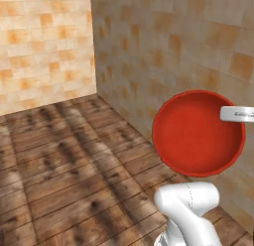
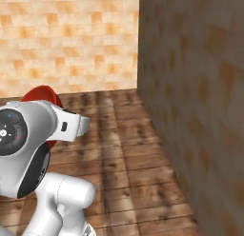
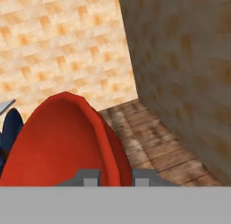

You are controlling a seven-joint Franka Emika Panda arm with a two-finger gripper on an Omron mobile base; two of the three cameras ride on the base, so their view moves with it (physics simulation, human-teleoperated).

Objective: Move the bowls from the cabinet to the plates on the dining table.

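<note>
A red bowl (image 2: pixel 42 94) peeks above the white arm (image 2: pixel 28 135), over wooden floor (image 2: pixel 138 173).

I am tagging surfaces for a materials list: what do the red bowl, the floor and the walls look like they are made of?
The solid red round bowl looks like smooth matte ceramic or plastic: uniform colour, soft shading, no sharp glare. The brown plank floor looks like wood, with grain streaks, knots and board seams. The tan tiled walls look like matte stone or ceramic tile: small mottled rectangles.
</note>
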